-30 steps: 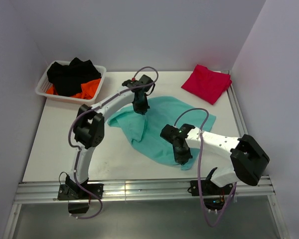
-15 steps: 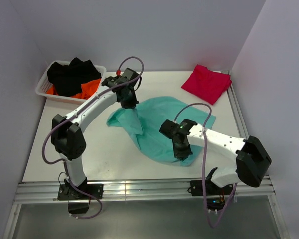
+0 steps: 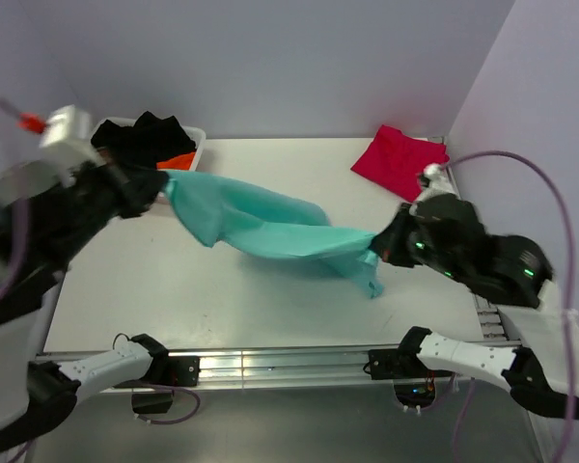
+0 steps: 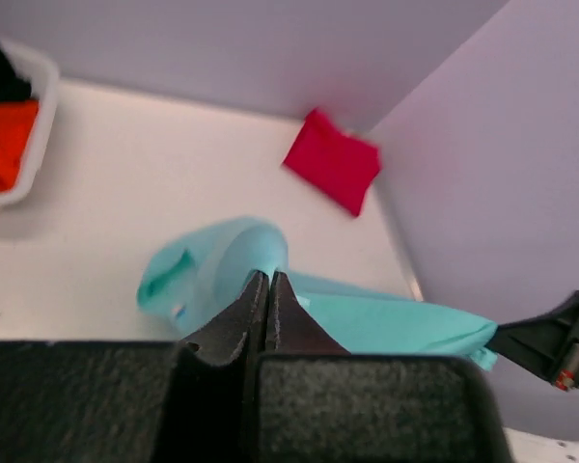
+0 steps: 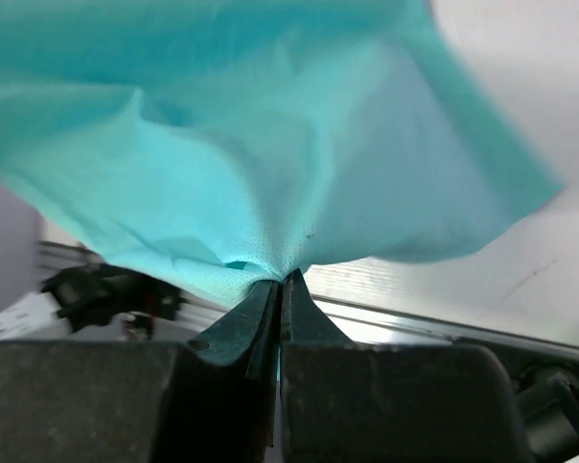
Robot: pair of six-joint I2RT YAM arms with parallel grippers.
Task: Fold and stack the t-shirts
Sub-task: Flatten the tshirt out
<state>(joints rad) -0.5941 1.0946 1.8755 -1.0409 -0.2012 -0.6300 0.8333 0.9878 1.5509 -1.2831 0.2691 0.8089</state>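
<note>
The teal t-shirt [image 3: 270, 227] hangs stretched above the bench [image 3: 270, 309]. The left hand [image 3: 157, 183] is clamped on one end beside the white basket [image 3: 199, 135], and the right hand [image 3: 381, 248] is pinched shut on the other near the bench's right edge. Both grips look thin, so pulling wider could slip the cloth free. A swing left could snag the basket. The folded red t-shirt [image 3: 400, 161] lies well apart at the far right, and the bare middle gives room to lay the teal one flat.
</note>
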